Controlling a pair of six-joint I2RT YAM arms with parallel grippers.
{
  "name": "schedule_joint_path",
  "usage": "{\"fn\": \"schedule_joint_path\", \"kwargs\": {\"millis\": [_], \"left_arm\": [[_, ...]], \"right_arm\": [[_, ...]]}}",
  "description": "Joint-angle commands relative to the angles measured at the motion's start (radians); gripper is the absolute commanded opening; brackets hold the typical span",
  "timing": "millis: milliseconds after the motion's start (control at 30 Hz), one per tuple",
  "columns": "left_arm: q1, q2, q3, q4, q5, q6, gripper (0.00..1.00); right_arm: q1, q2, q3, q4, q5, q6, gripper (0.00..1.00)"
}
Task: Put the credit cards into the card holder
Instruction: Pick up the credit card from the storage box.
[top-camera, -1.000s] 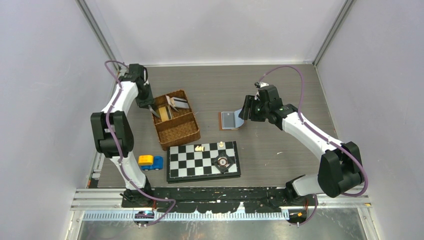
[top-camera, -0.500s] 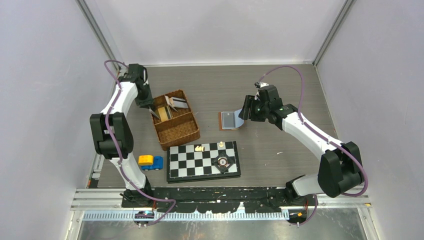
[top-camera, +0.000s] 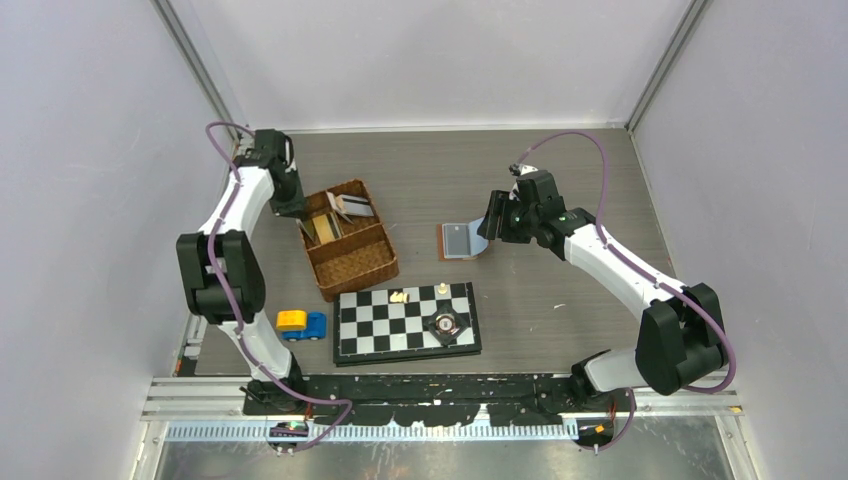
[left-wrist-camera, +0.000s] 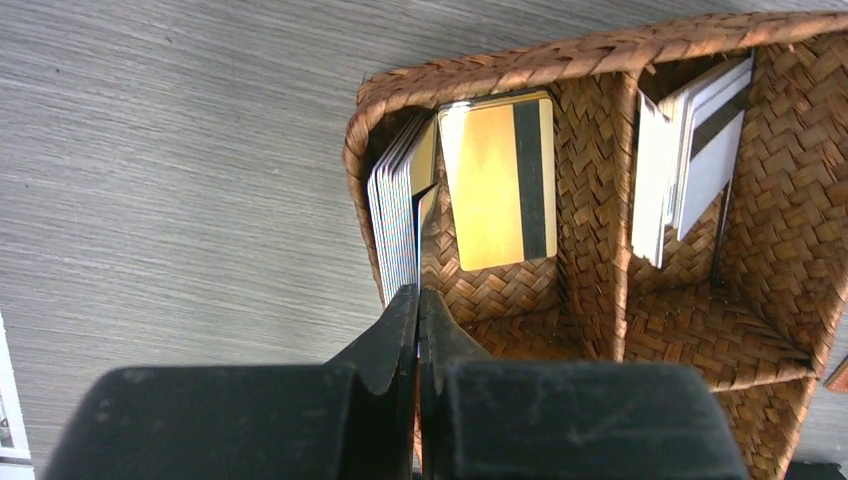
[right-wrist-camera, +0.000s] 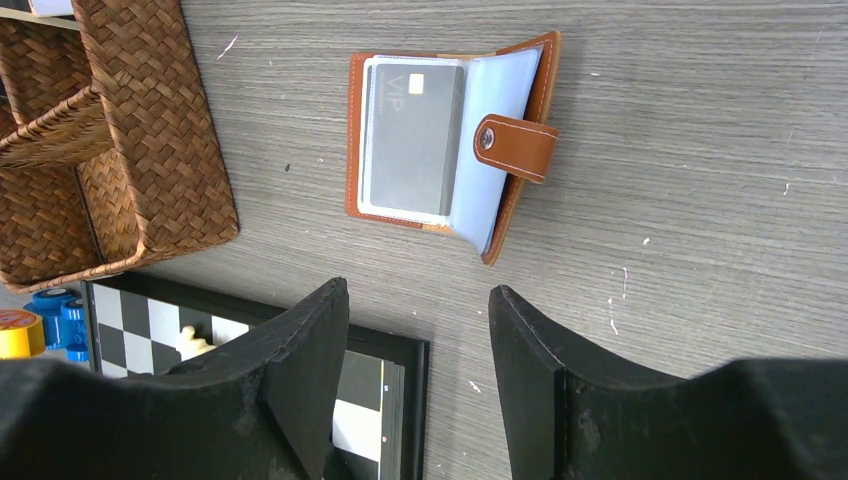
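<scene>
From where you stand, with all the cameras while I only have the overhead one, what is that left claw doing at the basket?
Observer: The left gripper is pinched shut on the edge of one thin card, beside an upright stack of credit cards.
Operator: Anything else in there?
Observer: A gold card with a black stripe leans in the same compartment of the basket.
Operator: And the wallet?
Observer: The card holder lies open; a grey card marked VIP sits in its clear pocket.
</scene>
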Motion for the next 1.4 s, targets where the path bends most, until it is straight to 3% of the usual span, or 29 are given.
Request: {"fn": "schedule_joint_path", "kwargs": {"millis": [0, 533, 667, 967, 1233, 1367], "left_arm": [[0.007, -0.111, -0.029, 0.014, 0.040, 0.020, 0.00], [0.001, -0.371, -0.128, 0.166, 0.377, 0.061, 0.00], [-0.034, -0.415, -0.145, 0.206, 0.532, 0.071, 0.00], [-0.284, -0.424, -0.163, 0.248, 0.854, 0.095, 0.00], [-0.404, -0.415, -0.189, 0.313, 1.087, 0.057, 0.00], [-0.441, -0.413, -0.189, 0.305, 1.118, 0.066, 0.00]], "right_arm": [[0.004, -0.037, 0.009, 0.026, 0.021, -0.008, 0.59], [0.003, -0.190, 0.095, -0.083, 0.061, -0.019, 0.60], [0.004, -0.216, 0.134, -0.078, -0.063, -0.029, 0.61], [0.032, -0.106, 0.222, -0.008, -0.539, 0.001, 0.64], [0.089, -0.046, 0.246, -0.042, -0.654, -0.034, 0.64], [0.091, -0.043, 0.246, -0.048, -0.711, -0.041, 0.64]]}}
